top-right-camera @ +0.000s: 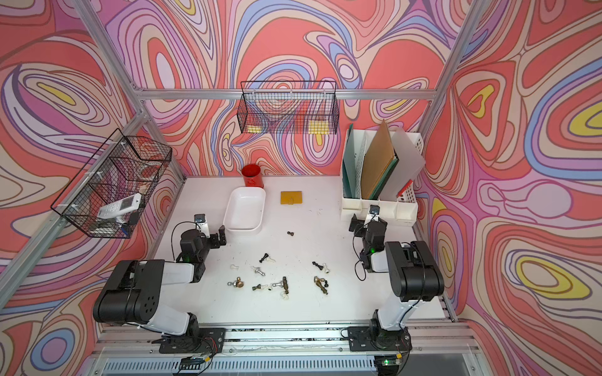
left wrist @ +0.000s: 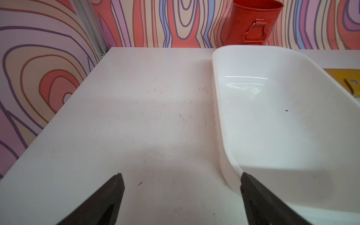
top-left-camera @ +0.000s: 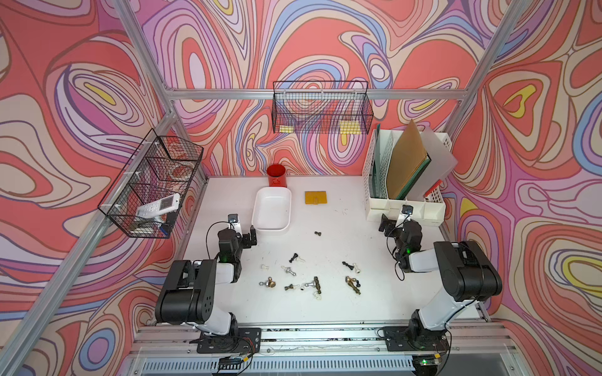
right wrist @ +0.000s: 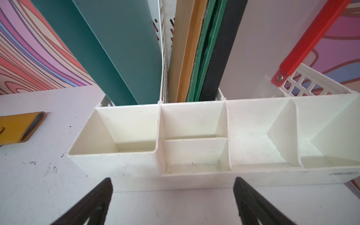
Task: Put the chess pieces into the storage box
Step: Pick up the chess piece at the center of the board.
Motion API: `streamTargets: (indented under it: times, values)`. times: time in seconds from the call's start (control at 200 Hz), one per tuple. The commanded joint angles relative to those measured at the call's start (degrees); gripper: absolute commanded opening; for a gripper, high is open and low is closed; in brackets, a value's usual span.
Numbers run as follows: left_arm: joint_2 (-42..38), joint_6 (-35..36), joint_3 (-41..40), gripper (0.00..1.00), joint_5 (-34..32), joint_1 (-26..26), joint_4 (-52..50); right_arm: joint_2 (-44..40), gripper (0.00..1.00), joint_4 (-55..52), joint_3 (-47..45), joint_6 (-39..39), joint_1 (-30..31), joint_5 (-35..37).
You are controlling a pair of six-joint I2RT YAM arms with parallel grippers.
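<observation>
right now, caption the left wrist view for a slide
Open left end effector by a corner of the empty box, red cup behind.

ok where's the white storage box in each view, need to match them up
In a top view: storage box sits toward the table's back, left of centre, just in front of the red cup.
In a top view: same place, in front of the cup.
Left wrist: close up and empty, cup behind it.
Right wrist: not in it.
Shared landmark: the yellow wallet, visible in all four views.
</observation>
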Motion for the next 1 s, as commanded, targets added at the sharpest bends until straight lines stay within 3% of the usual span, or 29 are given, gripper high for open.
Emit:
streamTargets:
  times: [0.0, 0.716, 0.801, 0.931, 0.996]
  values:
    - [0.3, 0.0, 0.4, 0.99, 0.2, -0.1, 0.6, -0.2, 0.98, -0.4, 0.2, -0.3, 0.1, -0.2]
    - [0.4, -0.1, 0.6, 0.99, 0.4, -0.1, 0.4, -0.1, 0.98, -0.6, 0.3, -0.3, 0.1, -0.2]
    - [0.0, -0.1, 0.8, 0.93, 0.0, -0.1, -0.1, -0.2, 0.97, -0.4, 0.1, -0.2, 0.1, -0.7]
    - [-7.1, -1.0, 1.3, 0.82, -4.6, -0.4, -7.2, -5.2, 0.90, -14.5, 5.7, -1.3, 0.1, -3.1]
    - [-13.9, -3.2, 4.6, 0.82, -11.5, -1.7, -19.1, -7.7, 0.88, -24.4, 10.8, -2.2, 0.1, -5.2]
